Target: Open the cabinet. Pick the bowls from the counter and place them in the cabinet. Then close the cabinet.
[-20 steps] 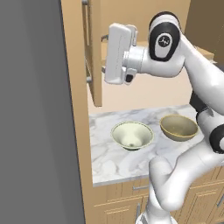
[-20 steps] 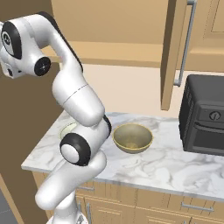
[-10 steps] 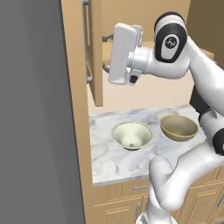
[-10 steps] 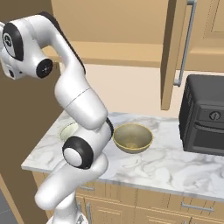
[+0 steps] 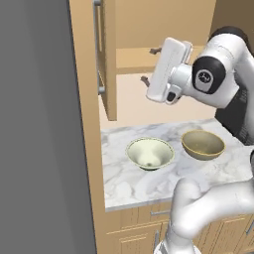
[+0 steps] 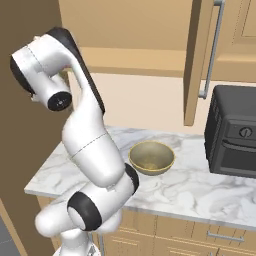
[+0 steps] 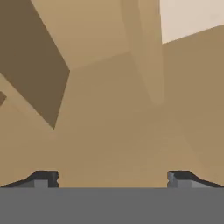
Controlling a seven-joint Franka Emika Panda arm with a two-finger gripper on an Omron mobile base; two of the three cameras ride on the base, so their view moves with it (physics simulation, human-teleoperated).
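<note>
From the left base, the cabinet [image 5: 106, 59] stands open, the pincer [image 5: 148, 64] raised at its mouth, wide open and empty; both bowls, cream [image 5: 150, 153] and tan [image 5: 203, 144], wait on the tabletop [image 5: 129, 181]. From the right base, the tan bowl [image 6: 151, 157] sits beside a black oven [image 6: 234, 131]. The hand view faces bare cabinet wood [image 7: 109, 131], the way clear for loading.

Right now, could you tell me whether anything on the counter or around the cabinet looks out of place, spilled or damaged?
Nothing stands out. The cream bowl and the tan bowl sit upright and apart on the counter, the cabinet doors stand open, and the gripper is open and empty.
</note>
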